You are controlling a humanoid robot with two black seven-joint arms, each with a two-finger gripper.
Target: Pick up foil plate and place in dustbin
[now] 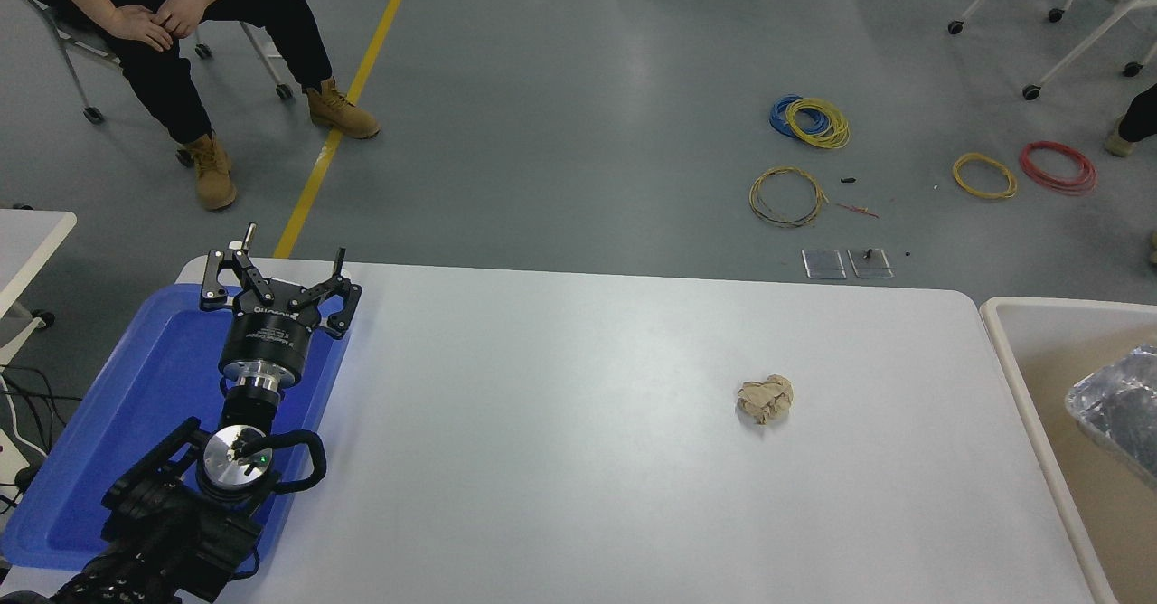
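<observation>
You see only part of the foil plate [1116,403], because the picture's right edge cuts it off inside the dustbin [1021,378], which also runs out of view to the right and at the bottom. Your right arm and its gripper are out of the picture altogether. The seated person [172,25] at the top left is cut off above the lap, and the blue tray [136,387] lies partly hidden under the left arm.
</observation>
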